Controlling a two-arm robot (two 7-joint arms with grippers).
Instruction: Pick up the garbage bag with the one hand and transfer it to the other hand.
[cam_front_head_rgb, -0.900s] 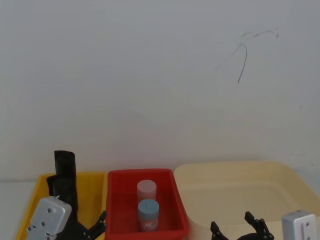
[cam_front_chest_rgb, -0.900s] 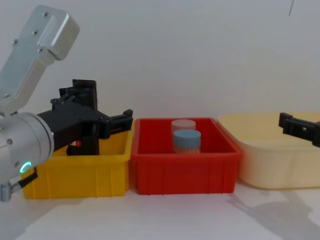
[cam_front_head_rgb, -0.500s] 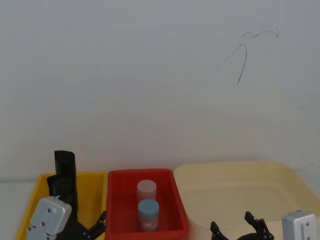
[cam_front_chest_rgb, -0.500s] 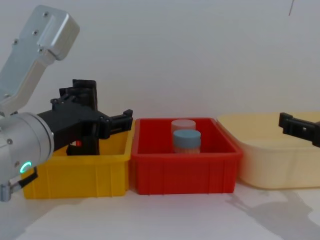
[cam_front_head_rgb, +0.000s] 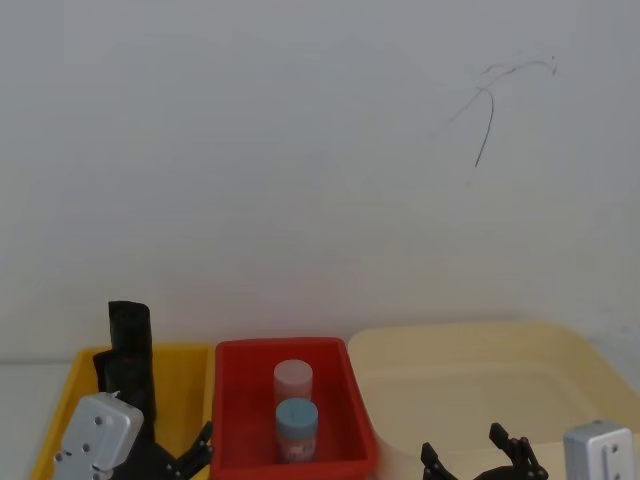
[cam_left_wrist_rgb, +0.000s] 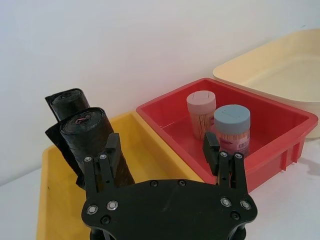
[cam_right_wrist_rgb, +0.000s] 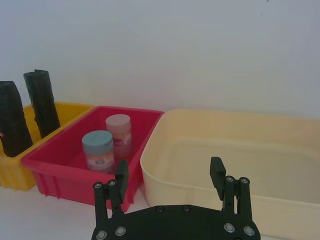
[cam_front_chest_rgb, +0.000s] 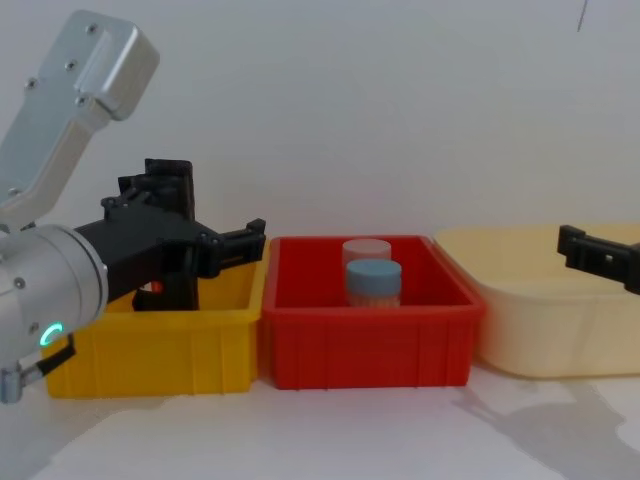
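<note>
Two black rolls stand upright in the yellow bin (cam_front_chest_rgb: 160, 350). The garbage bag (cam_left_wrist_rgb: 90, 131) (cam_right_wrist_rgb: 12, 120) is the nearer roll, and a red label shows low on its side (cam_front_chest_rgb: 175, 292). The other roll (cam_left_wrist_rgb: 67, 100) (cam_right_wrist_rgb: 44, 102) stands just behind it. My left gripper (cam_left_wrist_rgb: 160, 150) (cam_front_chest_rgb: 200, 225) is open over the yellow bin. One finger (cam_left_wrist_rgb: 107, 155) is right in front of the garbage bag, and nothing sits between the fingers. My right gripper (cam_right_wrist_rgb: 170, 172) (cam_front_head_rgb: 475, 452) is open and empty at the near side of the cream tub (cam_right_wrist_rgb: 240, 150).
A red bin (cam_front_chest_rgb: 370, 340) between the yellow bin and the cream tub holds two small jars, one with a blue lid (cam_front_chest_rgb: 373, 282) and a pink one (cam_right_wrist_rgb: 118, 131) behind it. A white wall closes off the back.
</note>
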